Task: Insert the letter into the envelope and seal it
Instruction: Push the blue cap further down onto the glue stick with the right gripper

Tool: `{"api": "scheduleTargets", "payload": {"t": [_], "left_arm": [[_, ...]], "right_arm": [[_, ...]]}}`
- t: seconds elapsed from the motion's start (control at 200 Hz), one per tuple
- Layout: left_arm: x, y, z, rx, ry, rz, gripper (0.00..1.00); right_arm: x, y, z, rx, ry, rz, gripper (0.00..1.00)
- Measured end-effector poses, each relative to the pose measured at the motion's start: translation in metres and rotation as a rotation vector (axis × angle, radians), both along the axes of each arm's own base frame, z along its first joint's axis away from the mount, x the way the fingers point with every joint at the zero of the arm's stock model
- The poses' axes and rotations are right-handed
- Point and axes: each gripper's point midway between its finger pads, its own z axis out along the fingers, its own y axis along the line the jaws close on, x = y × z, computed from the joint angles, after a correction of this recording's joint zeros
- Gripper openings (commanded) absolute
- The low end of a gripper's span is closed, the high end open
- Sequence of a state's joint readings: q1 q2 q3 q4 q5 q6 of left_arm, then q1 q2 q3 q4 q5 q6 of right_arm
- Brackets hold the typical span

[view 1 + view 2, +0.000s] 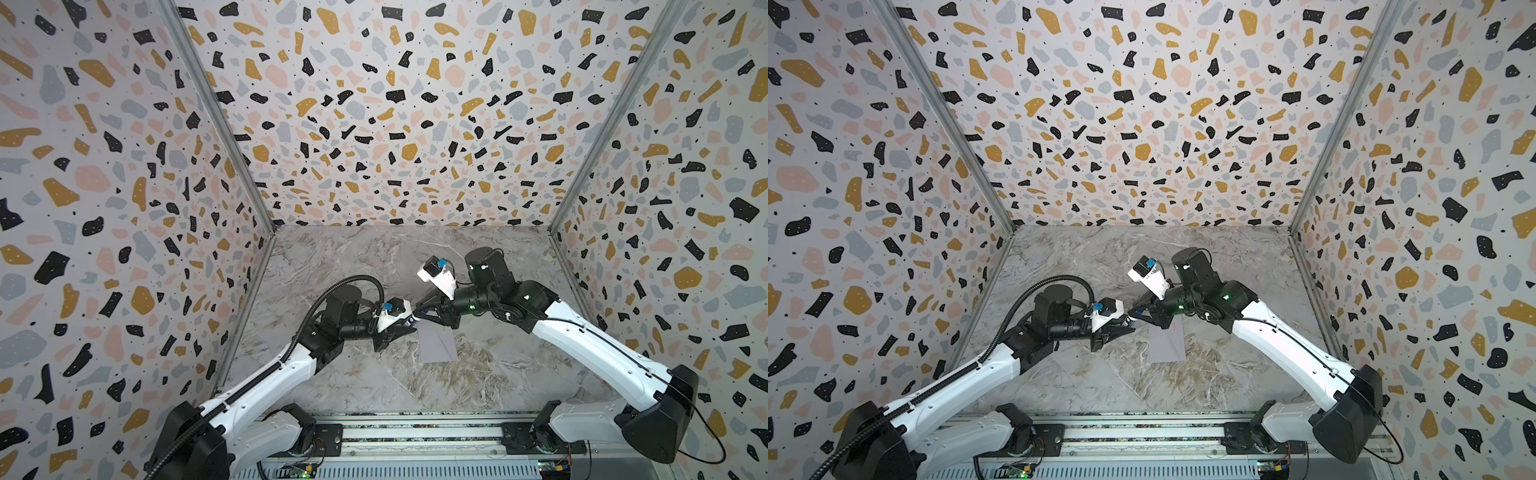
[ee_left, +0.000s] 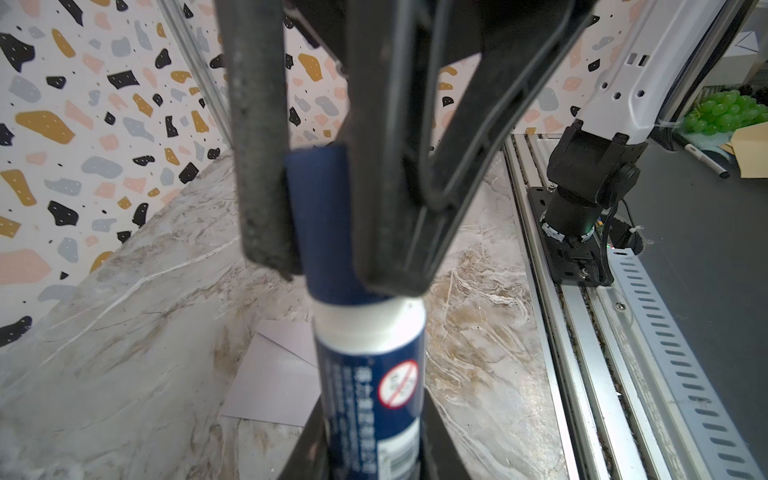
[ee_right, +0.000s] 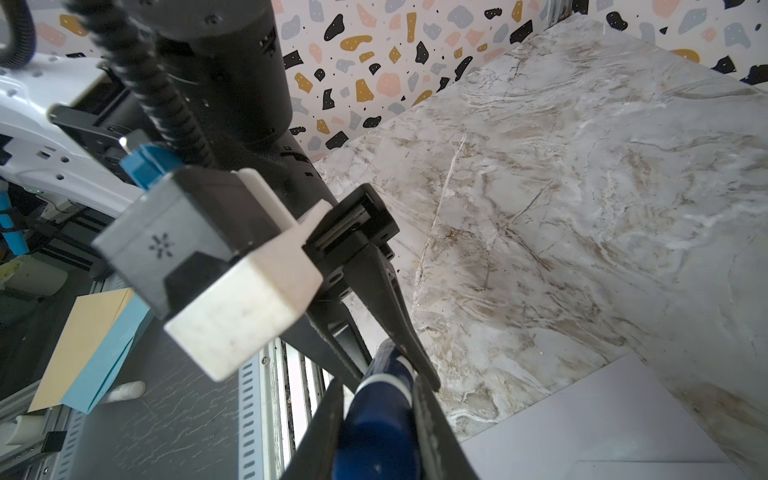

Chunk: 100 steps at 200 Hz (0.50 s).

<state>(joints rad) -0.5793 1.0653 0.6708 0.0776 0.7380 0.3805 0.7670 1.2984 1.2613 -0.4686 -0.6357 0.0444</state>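
Note:
The pale lavender-grey envelope (image 1: pixel 438 347) (image 1: pixel 1167 345) lies flat on the marble table, flap side up with its seams showing (image 2: pixel 274 374) (image 3: pixel 602 424). The letter is out of view. Just above the envelope's far left corner, both grippers hold one glue stick (image 1: pixel 412 319) (image 1: pixel 1131 319). My left gripper (image 1: pixel 405 328) (image 2: pixel 370 457) is shut on the blue-labelled body (image 2: pixel 370 374). My right gripper (image 1: pixel 419 311) (image 3: pixel 378 415) is shut on the dark blue cap (image 2: pixel 324 216) (image 3: pixel 378 428), which sits against the white collar.
Patterned walls close in the table on three sides. An aluminium rail (image 1: pixel 415 432) with both arm bases runs along the front edge. Beyond it lie a yellow and a blue envelope (image 3: pixel 95 345), a marker (image 2: pixel 702 160) and green grapes (image 2: pixel 723 112).

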Motion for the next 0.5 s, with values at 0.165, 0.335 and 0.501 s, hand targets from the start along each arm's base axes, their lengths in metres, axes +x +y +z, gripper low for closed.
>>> {"api": "scheduleTargets", "payload": {"t": [0.165, 0.335, 0.501], "left_arm": [[0.002, -0.001, 0.006, -0.016, -0.032, 0.002, 0.0], [0.004, -0.002, 0.013, -0.03, -0.081, -0.001, 0.0], [0.006, -0.003, 0.02, -0.047, -0.112, -0.001, 0.0]], "right_arm": [[0.0, 0.0, 0.007, 0.007, -0.001, -0.005, 0.3], [-0.001, 0.0, 0.008, 0.01, 0.025, -0.008, 0.37], [-0.003, 0.0, 0.007, 0.007, 0.045, -0.013, 0.44]]}}
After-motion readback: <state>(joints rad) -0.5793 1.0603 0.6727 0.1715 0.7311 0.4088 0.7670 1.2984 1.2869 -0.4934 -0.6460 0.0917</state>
